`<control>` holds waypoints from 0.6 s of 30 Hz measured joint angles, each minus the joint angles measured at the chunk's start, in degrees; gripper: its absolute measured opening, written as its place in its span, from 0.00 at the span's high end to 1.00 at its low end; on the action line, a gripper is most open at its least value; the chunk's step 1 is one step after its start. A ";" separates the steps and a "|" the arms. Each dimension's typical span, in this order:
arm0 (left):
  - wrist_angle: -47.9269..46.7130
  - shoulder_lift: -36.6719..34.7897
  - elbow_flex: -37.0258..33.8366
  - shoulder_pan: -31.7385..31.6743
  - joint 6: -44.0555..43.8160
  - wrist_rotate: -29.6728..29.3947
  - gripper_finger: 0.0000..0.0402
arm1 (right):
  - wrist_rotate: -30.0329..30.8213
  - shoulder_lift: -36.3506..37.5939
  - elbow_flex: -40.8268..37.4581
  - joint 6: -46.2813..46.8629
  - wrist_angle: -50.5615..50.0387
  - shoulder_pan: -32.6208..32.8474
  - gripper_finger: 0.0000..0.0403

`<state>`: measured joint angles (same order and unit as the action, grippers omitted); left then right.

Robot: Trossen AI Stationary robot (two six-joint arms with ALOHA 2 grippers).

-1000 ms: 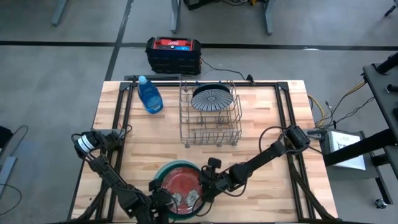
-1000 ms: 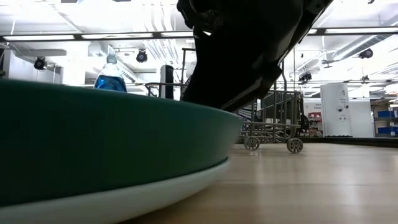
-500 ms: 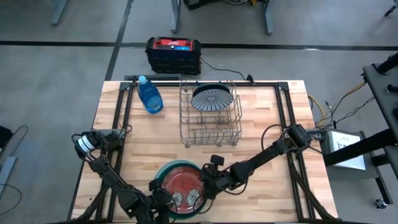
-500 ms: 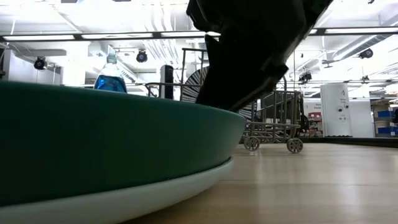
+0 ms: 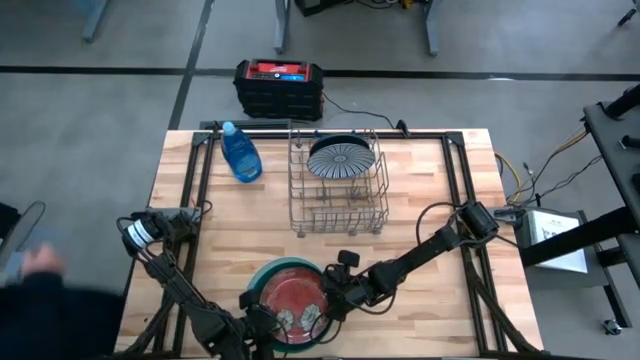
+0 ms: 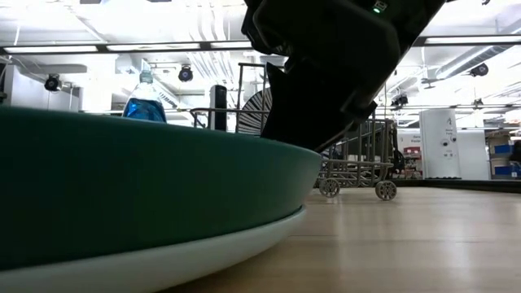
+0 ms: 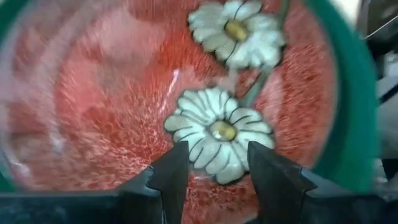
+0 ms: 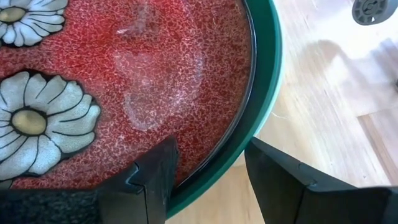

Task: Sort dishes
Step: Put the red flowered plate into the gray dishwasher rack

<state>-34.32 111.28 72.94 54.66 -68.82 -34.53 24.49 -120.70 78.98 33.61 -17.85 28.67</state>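
a red plate [image 5: 291,298] with pale daisy marks lies inside a larger green plate [image 5: 284,267] at the near edge of the wooden table [image 5: 420,200], just left of centre. the left gripper [image 7: 212,169] hovers over the red plate's near side, its jaws parted and holding nothing, a daisy showing between the fingers. the right gripper [image 8: 206,163] sits at the stack's right edge, jaws spread wide across the rims of both plates without closing on them. farther back, a white plate with dark radial stripes [image 5: 341,158] stands in the wire rack [image 5: 339,215], and a blue bottle [image 5: 240,153] stands to the rack's left.
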 joint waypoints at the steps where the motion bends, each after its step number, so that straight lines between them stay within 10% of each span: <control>1: -2.22 -0.09 1.52 0.06 -0.05 0.11 0.61 | -0.07 0.00 0.00 0.00 0.00 -0.02 0.54; 18: -7.00 2.21 0.28 1.98 -9.46 1.73 0.61 | -0.73 -0.09 -0.07 1.02 0.26 0.04 0.54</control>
<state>-41.31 113.48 73.22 56.64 -78.27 -32.80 23.76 -120.79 78.91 34.63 -17.59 28.71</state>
